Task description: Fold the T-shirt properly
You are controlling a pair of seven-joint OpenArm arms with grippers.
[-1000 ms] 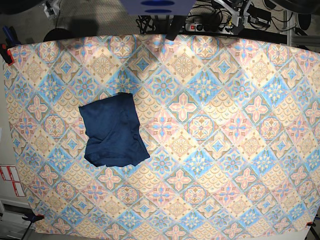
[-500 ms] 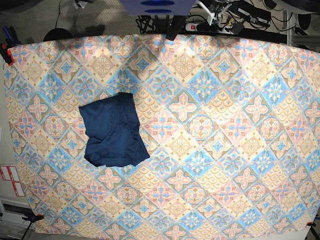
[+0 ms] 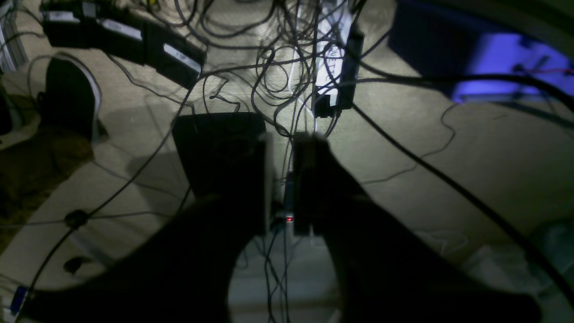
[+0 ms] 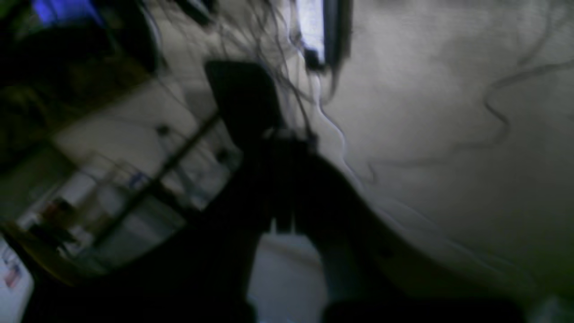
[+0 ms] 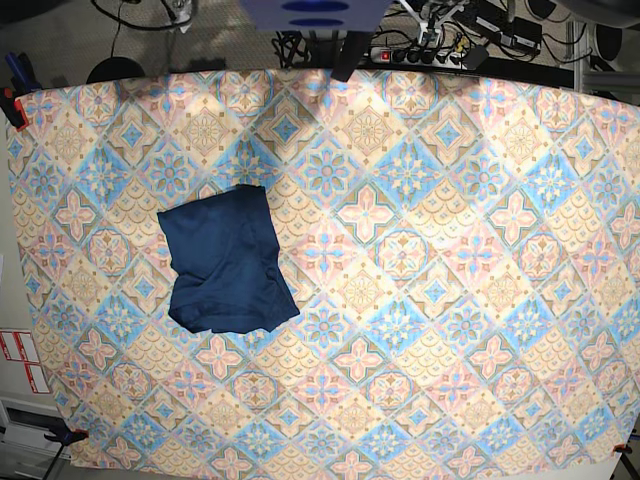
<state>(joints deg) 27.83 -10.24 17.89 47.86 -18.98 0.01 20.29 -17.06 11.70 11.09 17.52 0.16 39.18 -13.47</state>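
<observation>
The T-shirt [image 5: 225, 265] lies folded into a compact dark navy block on the left-middle of the patterned tablecloth [image 5: 430, 260], with a slightly uneven lower edge. Neither gripper is over the cloth in the base view. In the left wrist view my left gripper [image 3: 282, 148] hangs over the floor behind the table, its fingers almost together with only a thin slit and nothing between them. The right wrist view is blurred; my right gripper [image 4: 287, 139] is shut and empty, also over the floor. The shirt shows in neither wrist view.
A power strip [image 5: 420, 52] and tangled cables [image 3: 287, 54] lie on the floor behind the table's far edge. A dark post [image 5: 350, 50] stands at the far edge's middle. Red clamps [image 5: 10, 100] hold the cloth at the left corner.
The arm parts seen past the table's far edge have moved inward, toward the middle of the base view. The folded T-shirt has not moved.
</observation>
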